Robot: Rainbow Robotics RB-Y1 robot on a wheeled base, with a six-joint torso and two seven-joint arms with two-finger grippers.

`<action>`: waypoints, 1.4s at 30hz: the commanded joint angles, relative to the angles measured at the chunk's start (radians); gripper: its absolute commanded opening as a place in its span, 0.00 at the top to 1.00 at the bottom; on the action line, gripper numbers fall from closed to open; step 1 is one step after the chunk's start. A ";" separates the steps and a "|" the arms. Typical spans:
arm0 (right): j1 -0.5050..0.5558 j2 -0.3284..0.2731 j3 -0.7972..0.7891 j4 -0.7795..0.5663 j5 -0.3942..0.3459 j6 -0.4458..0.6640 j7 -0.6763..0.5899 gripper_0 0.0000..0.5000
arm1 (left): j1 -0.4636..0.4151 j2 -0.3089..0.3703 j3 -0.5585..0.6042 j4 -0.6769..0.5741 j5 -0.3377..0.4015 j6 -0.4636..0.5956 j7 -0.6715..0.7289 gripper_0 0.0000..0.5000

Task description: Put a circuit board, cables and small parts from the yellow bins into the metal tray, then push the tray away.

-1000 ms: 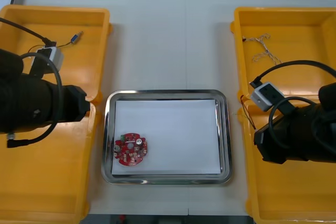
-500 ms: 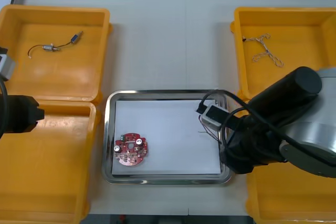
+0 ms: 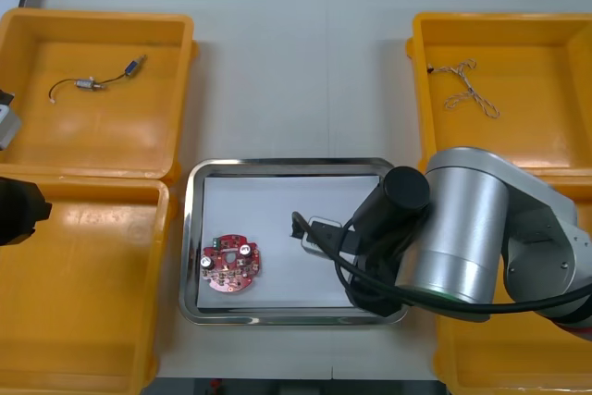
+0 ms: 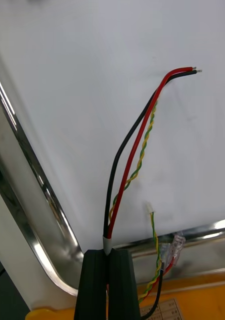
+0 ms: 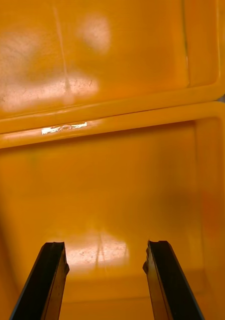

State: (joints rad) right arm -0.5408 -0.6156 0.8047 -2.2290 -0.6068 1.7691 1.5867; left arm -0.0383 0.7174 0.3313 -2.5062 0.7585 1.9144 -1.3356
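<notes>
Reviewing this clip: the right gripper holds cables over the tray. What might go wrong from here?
1. The right gripper pinches the cables at its very fingertips, so they may slip out early.
2. A thin strand and a clear-sleeved end hang close to the rim of the tray. On release they could land outside it.
The left gripper hovers open over a yellow bin.

You won't find any text you can read here. A pale printed label (image 4: pixel 166 306) sits on the yellow bin (image 4: pixel 202 296) just beside the right gripper (image 4: pixel 108 254), whose fingers pinch the cables (image 4: pixel 126 165), but its print is too small to make out. Across the metal tray (image 3: pixel 191 228) from that gripper, the round red circuit board (image 3: pixel 229 265) shows no legible marking.
</notes>
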 commanded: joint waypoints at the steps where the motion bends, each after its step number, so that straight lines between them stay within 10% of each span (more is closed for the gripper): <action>1: -0.033 0.036 0.088 0.022 0.038 -0.049 0.022 1.00 | -0.095 0.036 0.017 0.090 -0.016 0.005 -0.197 0.07; 21: -0.034 0.065 0.189 0.161 0.128 -0.192 0.048 1.00 | -0.482 0.024 -0.123 0.583 -0.107 -0.006 -0.648 0.06; 23: -0.034 0.065 0.189 0.161 0.140 -0.189 0.048 0.83 | -0.516 0.013 -0.126 0.642 -0.107 -0.023 -0.691 0.06; 25: -0.034 0.065 0.189 0.161 0.157 -0.189 0.048 0.37 | -0.558 -0.001 -0.127 0.713 -0.110 -0.038 -0.743 0.06; 28: -0.034 0.065 0.172 0.157 0.157 -0.186 0.050 0.12 | -0.615 -0.018 -0.127 0.794 -0.119 -0.054 -0.806 0.06; 42: -0.034 0.066 -0.005 0.062 0.032 -0.036 0.058 0.08 | -0.770 -0.050 -0.138 1.073 -0.189 -0.199 -1.042 0.03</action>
State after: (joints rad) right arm -0.5527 -0.5715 0.8704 -2.1105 -0.5364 1.7034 1.5945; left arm -0.7462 0.6813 0.2113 -1.4537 0.6040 1.7455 -2.2447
